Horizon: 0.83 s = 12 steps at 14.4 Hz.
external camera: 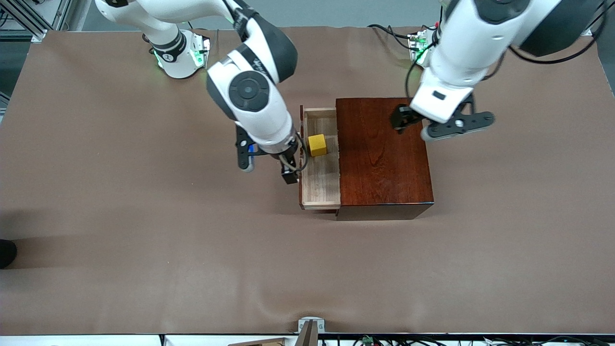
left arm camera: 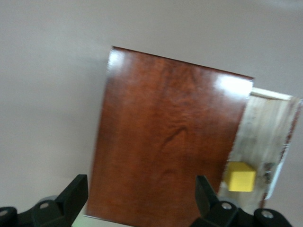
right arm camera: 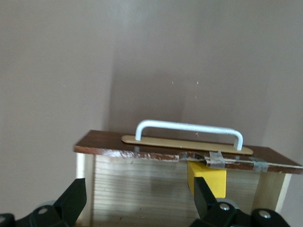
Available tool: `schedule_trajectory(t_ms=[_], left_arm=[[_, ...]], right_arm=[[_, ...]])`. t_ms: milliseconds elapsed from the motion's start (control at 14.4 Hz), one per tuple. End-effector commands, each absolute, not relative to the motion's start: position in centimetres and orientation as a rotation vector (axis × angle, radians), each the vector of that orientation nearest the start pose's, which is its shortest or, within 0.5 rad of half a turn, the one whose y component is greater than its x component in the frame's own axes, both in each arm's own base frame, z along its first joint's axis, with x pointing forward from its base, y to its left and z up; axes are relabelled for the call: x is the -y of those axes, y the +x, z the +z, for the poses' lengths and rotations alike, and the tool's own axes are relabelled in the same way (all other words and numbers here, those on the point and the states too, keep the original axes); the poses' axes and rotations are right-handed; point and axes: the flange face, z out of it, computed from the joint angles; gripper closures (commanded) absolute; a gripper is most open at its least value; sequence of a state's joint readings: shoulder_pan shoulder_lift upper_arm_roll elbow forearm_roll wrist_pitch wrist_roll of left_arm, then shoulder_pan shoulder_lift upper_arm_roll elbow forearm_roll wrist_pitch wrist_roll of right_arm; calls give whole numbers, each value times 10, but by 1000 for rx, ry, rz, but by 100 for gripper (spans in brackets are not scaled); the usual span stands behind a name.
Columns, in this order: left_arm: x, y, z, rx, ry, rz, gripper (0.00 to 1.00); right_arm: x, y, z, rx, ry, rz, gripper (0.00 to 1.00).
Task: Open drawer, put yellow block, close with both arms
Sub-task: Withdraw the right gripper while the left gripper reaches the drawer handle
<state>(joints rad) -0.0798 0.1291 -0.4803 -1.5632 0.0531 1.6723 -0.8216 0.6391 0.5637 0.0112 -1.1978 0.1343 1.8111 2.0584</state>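
The right gripper stands with fingers apart just beside the drawer, which is pulled open. The yellow block lies inside it. The left gripper hovers, fingers apart, over the box.

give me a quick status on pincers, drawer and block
Both pincers open: right pincer at drawer front, left pincer over box. Yellow block in open drawer. Nothing blocking.

White arms with dark-grey joints, green-lit bases.
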Motion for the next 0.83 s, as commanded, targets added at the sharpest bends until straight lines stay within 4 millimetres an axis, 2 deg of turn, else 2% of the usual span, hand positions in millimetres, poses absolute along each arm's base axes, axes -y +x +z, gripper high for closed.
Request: schedule_trajectory(t_ms=[0, 69, 208, 417, 625, 764], left_arm=[[348, 510, 560, 543, -3136, 29, 0], [361, 514, 554, 625, -3138, 41, 0], [400, 514, 541, 759, -3134, 61, 0], [453, 518, 519, 949, -3103, 6, 0], [496, 519, 498, 1174, -3139, -47, 0], [520, 513, 485, 1281, -3141, -111, 0]], right_arm=[[-416, 583, 494, -1953, -2333, 205, 0], [-410, 584, 497, -1933, -2358, 204, 0], [-391, 591, 508, -1893, -2381, 196, 0], [-359, 600, 527, -1822, -2433, 189, 0], [-326, 611, 546, -1770, -2469, 193, 0], [-300, 619, 556, -1722, -2481, 264, 0]])
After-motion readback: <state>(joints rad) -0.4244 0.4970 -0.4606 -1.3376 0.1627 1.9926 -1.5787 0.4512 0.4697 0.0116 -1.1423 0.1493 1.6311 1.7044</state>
